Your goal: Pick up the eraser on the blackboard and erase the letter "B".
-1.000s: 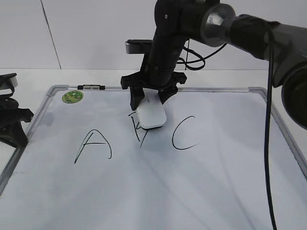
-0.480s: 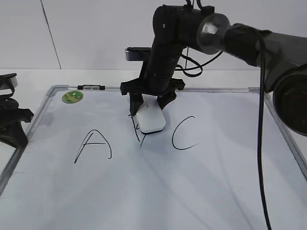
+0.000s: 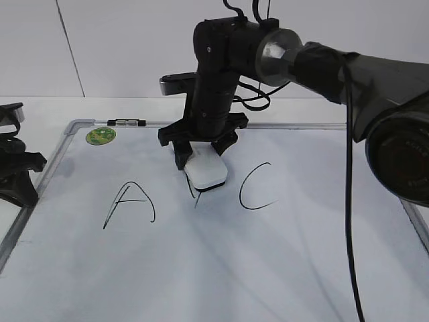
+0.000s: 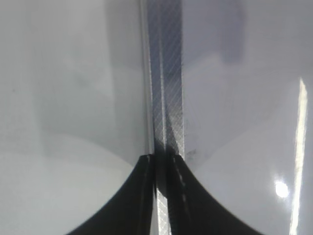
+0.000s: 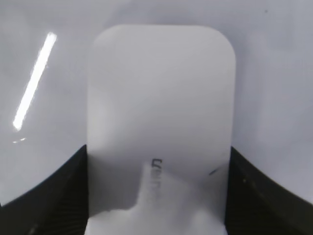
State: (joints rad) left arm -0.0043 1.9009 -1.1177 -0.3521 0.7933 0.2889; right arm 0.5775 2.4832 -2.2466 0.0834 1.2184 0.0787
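Observation:
My right gripper point(image 3: 201, 155) is shut on the white eraser point(image 3: 206, 170) and presses it flat on the blackboard point(image 3: 214, 268). The eraser covers most of the letter "B"; only a short black stroke point(image 3: 194, 194) shows below its left edge. In the right wrist view the eraser point(image 5: 159, 112) fills the space between my two black fingers point(image 5: 156, 196), with a small grey mark on top. My left gripper point(image 3: 17, 174) rests at the board's left edge. In the left wrist view its fingers point(image 4: 164, 196) are together over the grey frame point(image 4: 166, 98).
A black "A" point(image 3: 129, 203) is left of the eraser and a black "C" point(image 3: 255, 186) is right of it. A round green sticker point(image 3: 101, 135) and a small marker point(image 3: 127, 123) sit at the board's top left.
My right gripper has slid the eraser to the left and a little toward the front over the "B". Less of the letter's strokes shows now. The left arm has not moved.

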